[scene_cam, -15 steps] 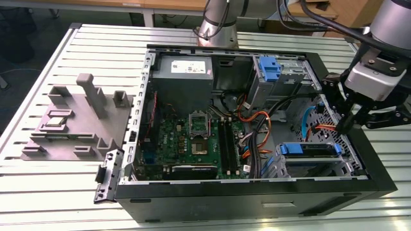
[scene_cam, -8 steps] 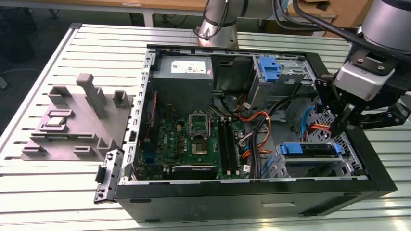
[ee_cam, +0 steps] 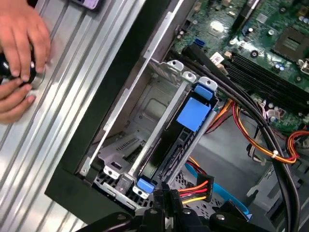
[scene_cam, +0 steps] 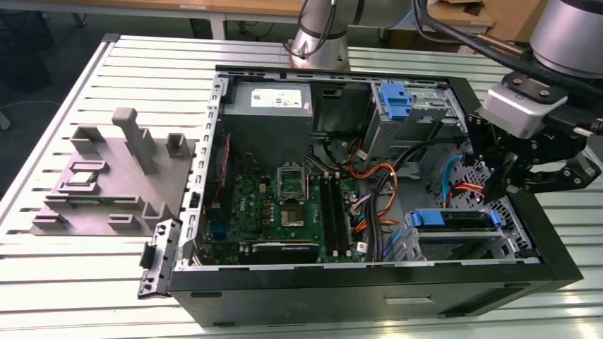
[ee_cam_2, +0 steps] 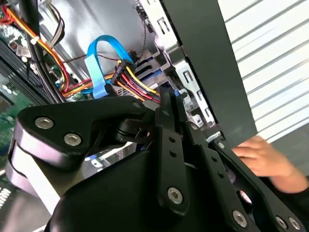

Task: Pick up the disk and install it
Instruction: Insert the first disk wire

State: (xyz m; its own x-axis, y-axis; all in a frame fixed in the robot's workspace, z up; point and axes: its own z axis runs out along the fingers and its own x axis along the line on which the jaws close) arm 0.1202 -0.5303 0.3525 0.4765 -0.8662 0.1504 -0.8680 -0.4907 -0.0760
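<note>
Disk (ee_cam: 186, 140) sits on edge in the metal drive cage (ee_cam: 145, 121) at the corner of the open computer case (scene_cam: 377, 282), its blue carrier bracket showing as a tab at each end and a blue patch on its upper side in the first wrist view. In the exterior view the same bay shows a blue-fronted unit (scene_cam: 452, 219) in the case's near corner, toward the exterior view's right. My gripper (scene_cam: 527, 185) hangs over that side wall of the case, just above the bay; in both wrist views its dark fingers (ee_cam_2: 169, 145) lie close together with something thin between them, so it is closed and holding. Bundles of red, yellow and orange cables (ee_cam: 260, 140) run beside the cage, and a light blue ribbon cable (ee_cam_2: 99, 63) loops nearby. Green motherboard (scene_cam: 282, 205) fills the case floor. A person's hand (ee_cam: 19, 53) rests on the slatted metal table (scene_cam: 94, 261) beside the case. A grey fixture block (scene_cam: 113, 176) stands on the table at the exterior view's left.
</note>
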